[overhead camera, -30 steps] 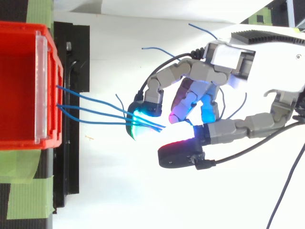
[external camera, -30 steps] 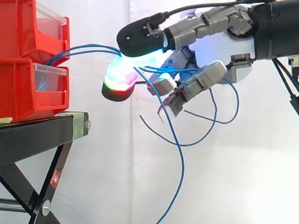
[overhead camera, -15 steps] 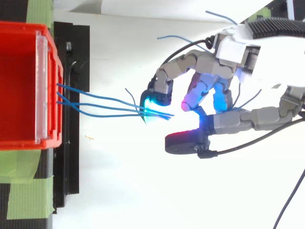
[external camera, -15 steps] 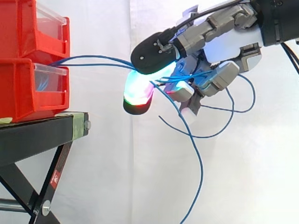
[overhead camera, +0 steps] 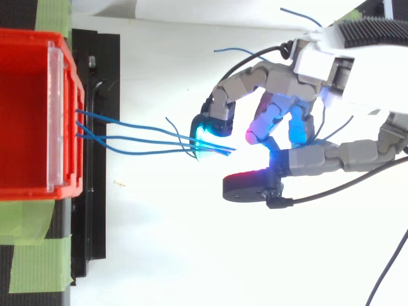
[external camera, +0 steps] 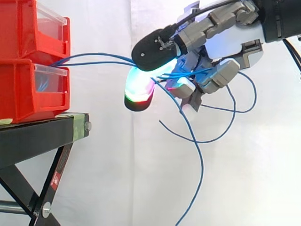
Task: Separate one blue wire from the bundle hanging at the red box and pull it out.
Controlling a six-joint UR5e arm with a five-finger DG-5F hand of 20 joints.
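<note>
**Hand farther from the box, wires drawn straighter**

Since a second ago the hand has shifted away from the box, and the blue wires between them now run close to level instead of sagging.

We see the fingers curled, with the glowing pads pinching the wires from above and below. In the top view three or four strands enter that pinch together, so we judge the bundle is not yet thinned to one. To do this step well, we would ease the pinch just enough for the extra strands to slip. Then we would close on a single strand and pull along its own line, straight away from the box, not upward or sideways. A slanted pull would drag the strand across the box's front lip and could snag it there.

Below the hand, loose tails loop and hang free, one of them reaching down to the frame's bottom edge. They touch nothing, but they could catch on the curled fingers.

Farther out, the wires leave the box at its front lip, above the black stand, well apart from the hand. Beyond that is the white curtain. The space on the hand's side, away from the box, is open, so we have free room for a long, level draw.
</note>
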